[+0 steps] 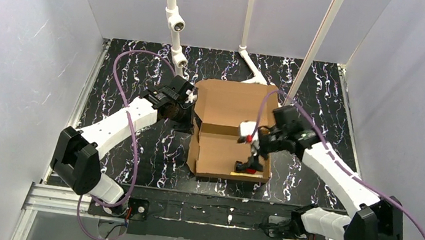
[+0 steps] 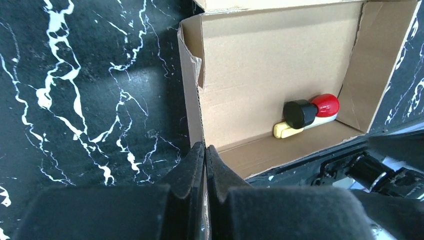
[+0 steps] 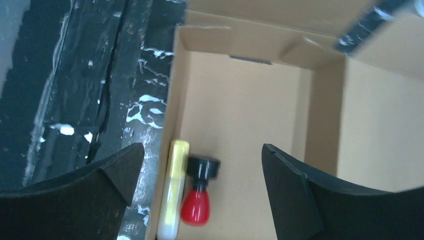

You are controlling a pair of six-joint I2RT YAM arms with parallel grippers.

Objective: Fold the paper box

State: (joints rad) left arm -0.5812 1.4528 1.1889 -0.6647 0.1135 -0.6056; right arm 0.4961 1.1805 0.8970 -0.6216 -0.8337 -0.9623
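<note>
The paper box (image 1: 218, 152) lies mid-table as an open brown tray, its lid (image 1: 234, 101) spread flat behind it. Inside, against the near wall, rest a red bottle with a black cap (image 3: 196, 205) (image 2: 325, 105) and a yellow-and-white tube (image 3: 172, 195) (image 2: 287, 130). My left gripper (image 2: 205, 147) (image 1: 190, 120) is shut on the top edge of the box's left wall (image 2: 192, 100). Over the tray's right part, my right gripper (image 3: 202, 146) (image 1: 253, 161) hangs open with nothing between its fingers, the bottle and tube just beneath it.
White pipe stands (image 1: 176, 25) (image 1: 249, 56) and a slanted white pole (image 1: 316, 44) rise at the back of the black marbled table (image 1: 140, 85). Grey walls close in both sides. A metal rail (image 1: 185, 212) runs along the near edge.
</note>
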